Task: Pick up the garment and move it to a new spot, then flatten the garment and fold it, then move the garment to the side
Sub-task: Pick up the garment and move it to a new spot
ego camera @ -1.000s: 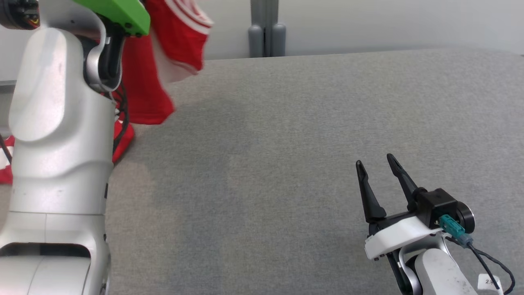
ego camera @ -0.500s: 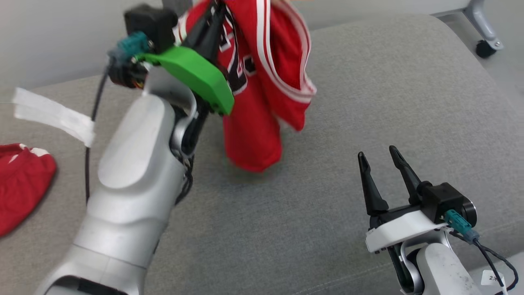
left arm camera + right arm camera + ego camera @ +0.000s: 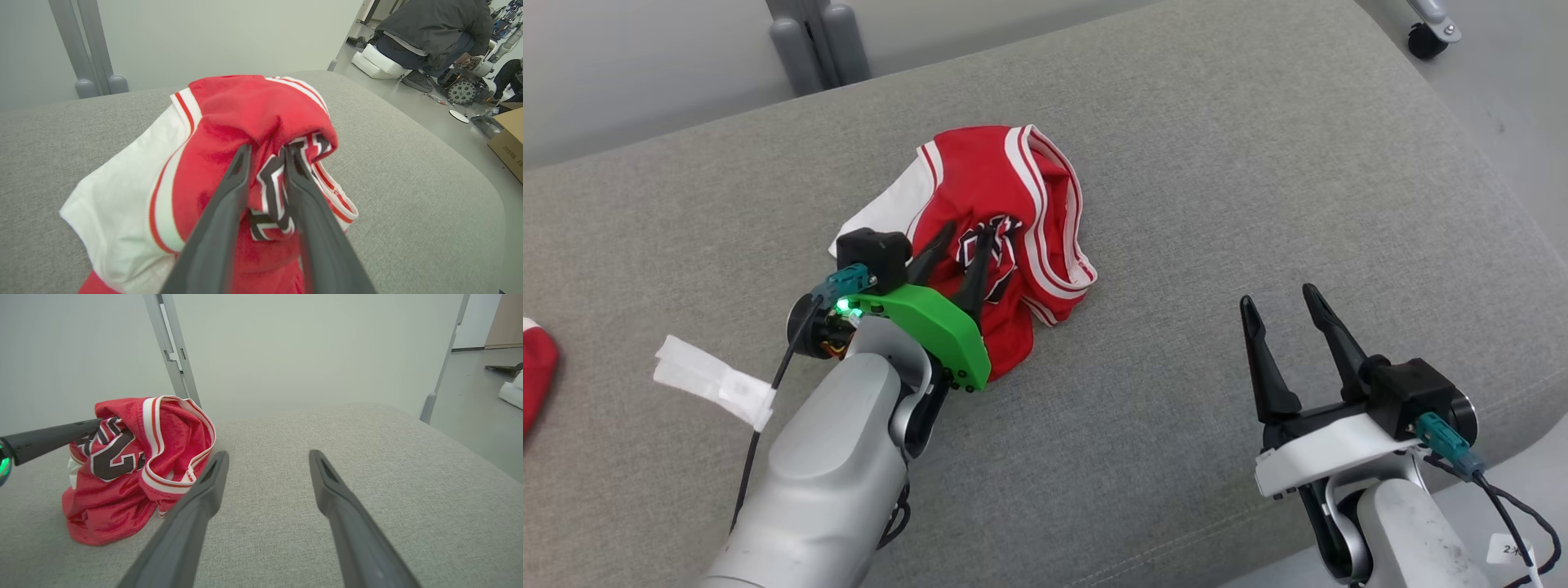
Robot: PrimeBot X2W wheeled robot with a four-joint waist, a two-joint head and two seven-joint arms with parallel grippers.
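Note:
The garment (image 3: 1005,188), a red jersey with white trim and dark lettering, lies crumpled in a heap on the grey padded table (image 3: 1217,180). My left gripper (image 3: 969,233) reaches into the heap from its near side, fingers parted, with a fold of lettered cloth between them. The left wrist view shows the left gripper (image 3: 267,151) straddling that fold of the garment (image 3: 229,106). My right gripper (image 3: 1278,298) stands open and empty over bare table to the right. In the right wrist view the right gripper (image 3: 268,454) has the garment (image 3: 122,473) to its left.
Another red cloth (image 3: 535,367) lies at the table's left edge. A white tape tag (image 3: 711,380) hangs on the left arm's cable. Grey posts (image 3: 809,41) stand behind the table. A person (image 3: 433,28) crouches on the floor beyond, near a cardboard box (image 3: 508,143).
The head camera has swung. The garment, which hung in the air from my shut left gripper, now rests on the table and the left jaws have parted. The right gripper stays open.

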